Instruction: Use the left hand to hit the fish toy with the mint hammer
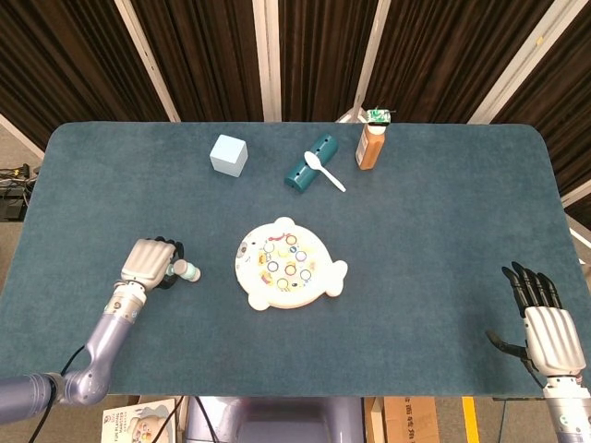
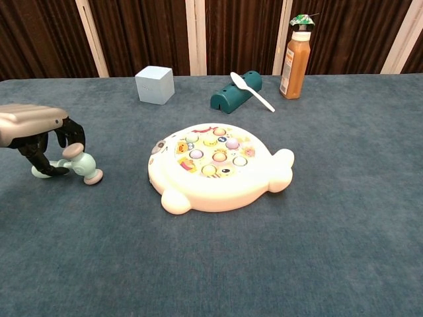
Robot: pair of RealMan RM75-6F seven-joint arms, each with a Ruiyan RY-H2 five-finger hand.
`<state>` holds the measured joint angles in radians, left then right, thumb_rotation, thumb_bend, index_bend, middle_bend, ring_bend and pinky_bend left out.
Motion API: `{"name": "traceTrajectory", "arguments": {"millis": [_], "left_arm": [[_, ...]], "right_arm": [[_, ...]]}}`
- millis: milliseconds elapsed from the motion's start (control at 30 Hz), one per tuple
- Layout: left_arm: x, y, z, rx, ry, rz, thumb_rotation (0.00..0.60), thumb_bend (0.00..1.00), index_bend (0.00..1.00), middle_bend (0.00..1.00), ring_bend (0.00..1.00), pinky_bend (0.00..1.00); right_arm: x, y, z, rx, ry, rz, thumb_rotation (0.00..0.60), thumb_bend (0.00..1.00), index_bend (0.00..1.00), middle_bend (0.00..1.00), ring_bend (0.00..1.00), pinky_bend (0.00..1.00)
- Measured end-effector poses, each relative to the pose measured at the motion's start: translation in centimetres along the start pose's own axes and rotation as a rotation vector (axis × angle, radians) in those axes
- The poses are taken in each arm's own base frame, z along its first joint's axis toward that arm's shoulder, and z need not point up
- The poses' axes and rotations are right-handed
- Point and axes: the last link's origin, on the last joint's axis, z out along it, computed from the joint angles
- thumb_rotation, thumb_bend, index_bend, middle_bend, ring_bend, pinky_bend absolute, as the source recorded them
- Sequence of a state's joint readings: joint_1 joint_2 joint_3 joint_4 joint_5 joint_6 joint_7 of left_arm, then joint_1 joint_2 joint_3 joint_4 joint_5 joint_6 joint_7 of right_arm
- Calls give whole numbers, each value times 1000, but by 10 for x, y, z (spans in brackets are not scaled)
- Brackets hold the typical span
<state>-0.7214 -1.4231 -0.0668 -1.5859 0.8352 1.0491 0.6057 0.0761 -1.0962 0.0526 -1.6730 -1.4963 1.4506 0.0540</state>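
Observation:
The cream fish toy (image 1: 288,264) (image 2: 218,168) with coloured pegs on top lies at the middle of the blue table. Left of it, the mint hammer (image 2: 80,165) (image 1: 186,271) with pink head ends rests on the cloth. My left hand (image 1: 148,265) (image 2: 36,134) grips the hammer's handle, its dark fingers curled around it; the handle is mostly hidden under the hand. The hammer head sits well left of the fish toy, apart from it. My right hand (image 1: 547,321) lies open near the table's front right corner, holding nothing.
At the back stand a pale blue cube (image 1: 228,155) (image 2: 155,84), a teal holder (image 1: 310,161) (image 2: 234,92) with a white spoon (image 1: 324,171) across it, and an orange bottle (image 1: 370,141) (image 2: 295,57). Dark curtains hang behind the table.

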Motion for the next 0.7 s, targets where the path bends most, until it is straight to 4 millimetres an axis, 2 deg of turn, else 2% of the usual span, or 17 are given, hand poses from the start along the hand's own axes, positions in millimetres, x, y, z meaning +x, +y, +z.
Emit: {"name": "traceTrajectory", "arguments": {"millis": [100, 200, 300, 400, 567, 700], "left_arm": [[2, -2, -1, 1, 3, -3, 600, 365, 372, 355, 299, 403], [7, -6, -3, 2, 9, 6, 600, 234, 343, 332, 276, 374], [14, -11, -8, 2, 22, 11, 600, 161, 292, 269, 213, 301], [24, -16, -17, 5, 49, -10, 600, 123, 210, 159, 112, 185], [39, -32, -45, 14, 131, -27, 600, 75, 102, 25, 7, 37], [36, -44, -81, 20, 180, -42, 600, 58, 25, 0, 0, 0]], "right_arm": [[0, 0, 0, -1, 1, -1, 600, 186, 0, 0, 0, 0], [0, 0, 0, 0, 2, -2, 600, 186, 0, 0, 0, 0], [0, 0, 0, 3, 3, -5, 600, 186, 0, 0, 0, 0], [0, 1, 0, 3, 4, -8, 600, 186, 0, 0, 0, 0], [0, 1, 0, 7, 4, -24, 600, 186, 0, 0, 0, 0], [0, 1, -1, 11, -2, -64, 600, 186, 0, 0, 0, 0]]}}
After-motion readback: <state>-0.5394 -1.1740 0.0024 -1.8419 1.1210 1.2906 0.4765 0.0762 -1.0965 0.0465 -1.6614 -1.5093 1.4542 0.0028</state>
